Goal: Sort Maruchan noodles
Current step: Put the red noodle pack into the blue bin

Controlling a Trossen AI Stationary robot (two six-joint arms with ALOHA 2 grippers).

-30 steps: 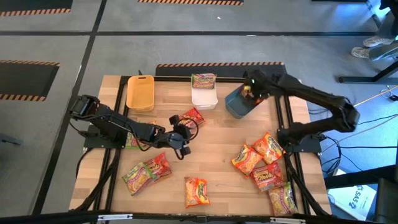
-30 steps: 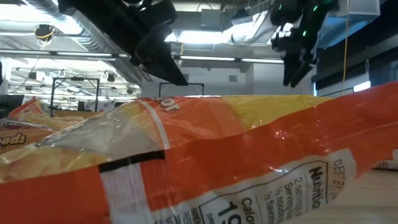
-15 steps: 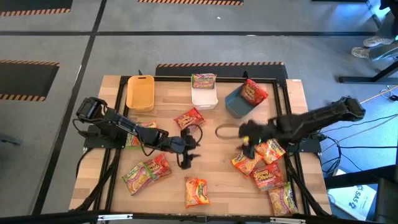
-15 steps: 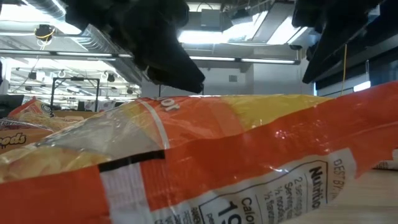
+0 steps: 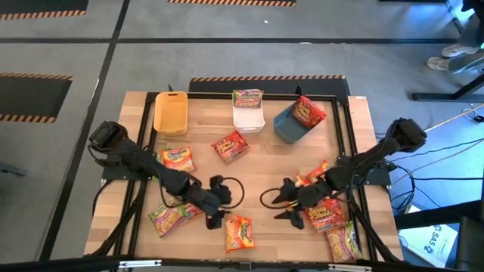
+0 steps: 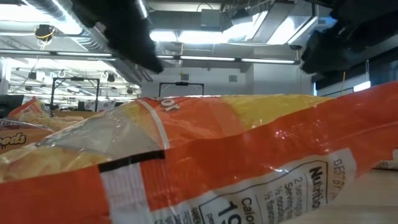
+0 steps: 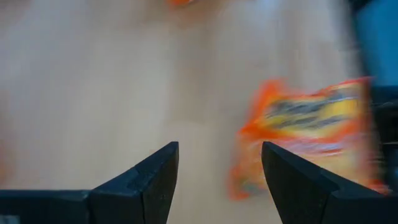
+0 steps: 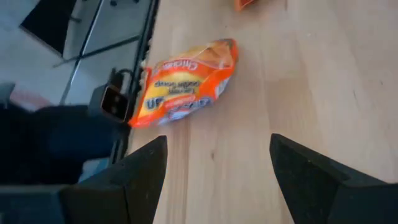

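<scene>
Left end effector (image 5: 215, 219) hangs open and empty beside an orange noodle packet (image 5: 239, 233) on the tabletop (image 5: 261, 162) — light, glossy, likely slippery — best pinched across its flat middle.

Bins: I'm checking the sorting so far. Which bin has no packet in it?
The yellow bin; the white bin and the grey bin each hold a packet.

My two end effectors, left (image 5: 214, 214) and right (image 5: 286, 205), hover low over noodle packets (image 5: 239, 232) scattered across the worktop (image 5: 257, 166).
</scene>
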